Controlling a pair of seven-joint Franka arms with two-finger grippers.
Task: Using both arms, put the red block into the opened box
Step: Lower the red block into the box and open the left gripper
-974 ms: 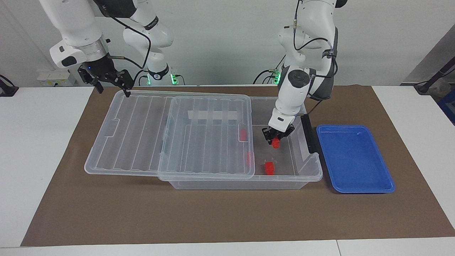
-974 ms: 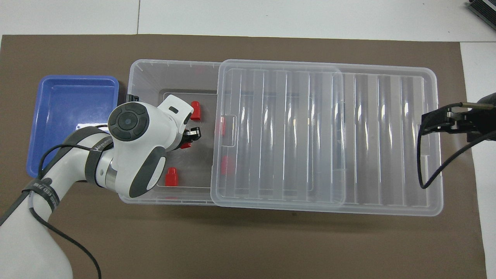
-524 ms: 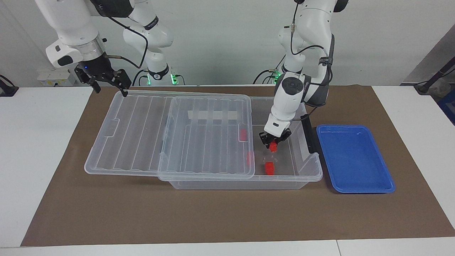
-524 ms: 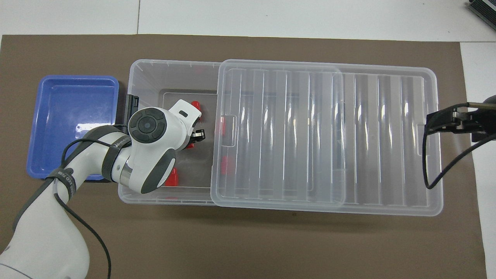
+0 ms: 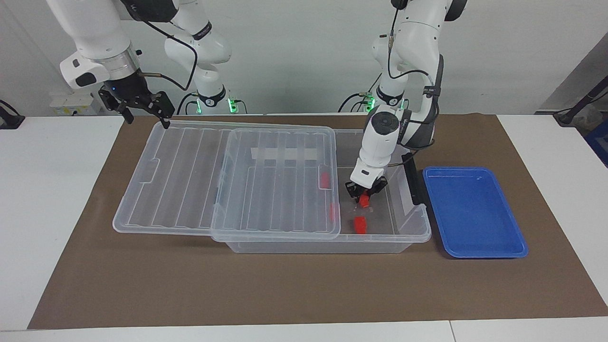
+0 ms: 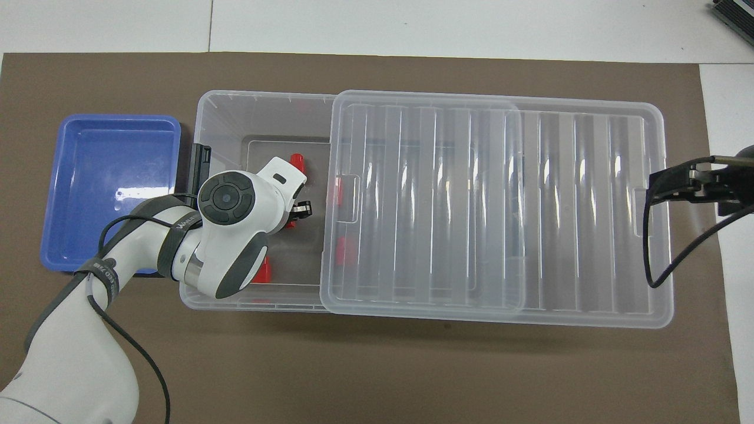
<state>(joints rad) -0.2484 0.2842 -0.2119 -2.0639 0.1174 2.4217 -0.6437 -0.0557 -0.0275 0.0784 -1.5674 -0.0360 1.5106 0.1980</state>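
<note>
**A:** Facing view, starting at the right arm's end of the table: what is the right gripper doing?

**B:** It hangs in the air just off the corner of the lid, fingers spread wide, gripping nothing. That arm waits.

**A:** And the lid itself?

**B:** It lies slid toward the right arm's end, covering most of the box and overhanging it onto the brown mat. Two red blocks show dimly through it, one nearer the robots than the other.

**A:** Next along?

**B:** The left gripper is down inside the uncovered part of the box, fingers clenched on the red block, which it holds low over the box floor. Whether the block touches the floor, I cannot tell. Another red block lies on the floor, farther from the robots.

**A:** And last?

**B:** A blue tray sits beside the box at the left arm's end.
</note>
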